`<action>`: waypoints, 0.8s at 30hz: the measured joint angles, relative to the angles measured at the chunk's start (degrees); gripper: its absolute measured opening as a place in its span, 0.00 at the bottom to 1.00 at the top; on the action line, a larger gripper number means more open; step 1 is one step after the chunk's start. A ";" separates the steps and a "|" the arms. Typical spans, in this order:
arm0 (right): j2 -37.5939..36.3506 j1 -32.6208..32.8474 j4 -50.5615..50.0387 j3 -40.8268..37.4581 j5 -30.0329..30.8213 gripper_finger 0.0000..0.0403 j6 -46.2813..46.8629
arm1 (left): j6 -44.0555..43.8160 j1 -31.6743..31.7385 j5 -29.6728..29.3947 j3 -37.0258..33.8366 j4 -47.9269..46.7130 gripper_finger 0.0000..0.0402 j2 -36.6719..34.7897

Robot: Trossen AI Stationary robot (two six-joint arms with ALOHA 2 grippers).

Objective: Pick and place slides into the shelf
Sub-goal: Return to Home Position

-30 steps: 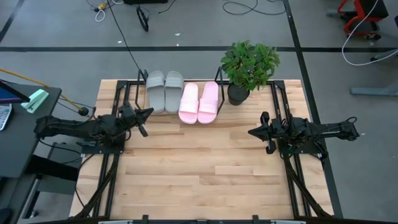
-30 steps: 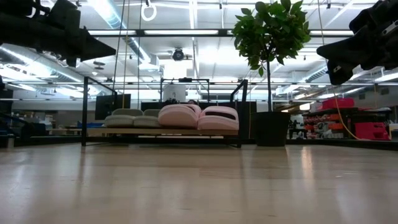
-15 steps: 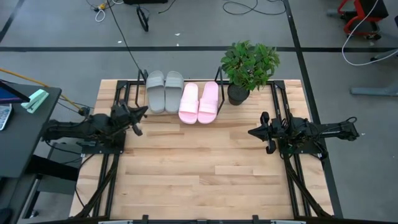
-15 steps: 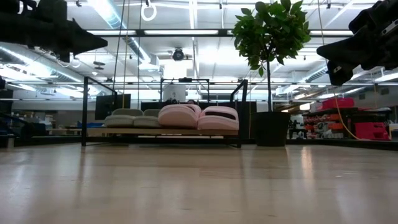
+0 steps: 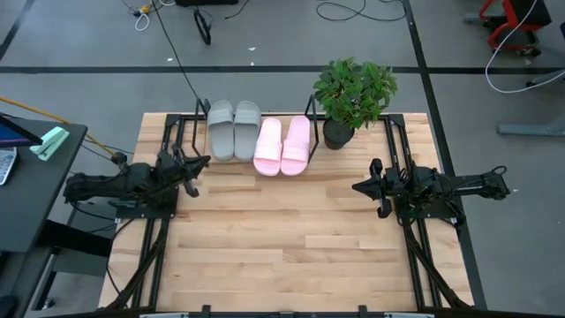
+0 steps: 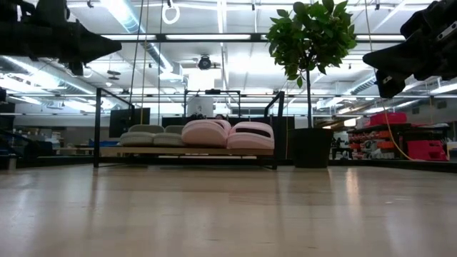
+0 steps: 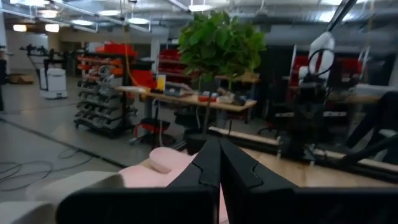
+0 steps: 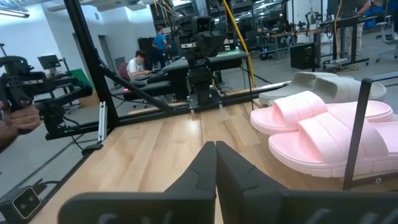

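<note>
Shelf [image 6: 143, 151]: four in row, two grey-green slides [image 5: 222, 130], two pink slides [image 5: 268, 146]. Left fingers [image 7: 208, 165], right fingers [image 8: 202, 168] pressed together, empty.

Even, bright overhead light, faint shadows on the table [image 5: 291, 238], glare from ceiling strips [image 6: 214, 37] in the low view.

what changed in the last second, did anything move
The left gripper has drawn back a little from the shelf, leftward in the high view and slightly higher in the low view. Its jaws are shut and hold nothing. The right gripper kept its place, jaws shut. The two grey-green slides and two pink slides stayed on the shelf.
</note>
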 joint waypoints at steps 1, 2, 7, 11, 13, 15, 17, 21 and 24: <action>0.00 0.02 0.00 0.00 0.00 0.01 0.00 | 0.00 0.00 0.32 -1.36 2.40 0.02 0.05; -0.01 0.01 -0.01 0.00 0.00 0.01 0.02 | -0.03 0.00 0.39 -2.64 4.72 0.02 0.11; 0.00 0.01 0.00 0.00 0.00 0.02 0.91 | -0.04 0.00 2.24 -4.48 7.57 0.01 0.11; 0.00 0.01 -0.01 0.00 -0.04 0.01 0.94 | 1.49 0.04 3.39 -4.48 7.76 0.02 0.11; 0.00 0.02 -0.02 0.00 -0.04 0.01 0.92 | 1.51 0.04 3.41 -4.53 7.04 0.02 0.13; 0.00 0.01 -0.02 0.00 -0.05 0.02 0.66 | 1.49 0.07 4.12 -4.55 6.42 0.02 0.13; 0.00 0.01 -0.02 0.00 -0.06 0.02 0.16 | 1.18 0.07 5.55 -4.55 5.32 0.01 0.13; 0.00 0.01 -0.02 0.00 -0.09 0.04 -0.44 | -1.01 0.07 7.59 -4.57 1.40 0.02 0.13; 0.00 0.02 -0.02 0.00 -0.09 0.03 -0.46 | -1.37 0.07 11.75 -4.59 -0.75 0.01 0.15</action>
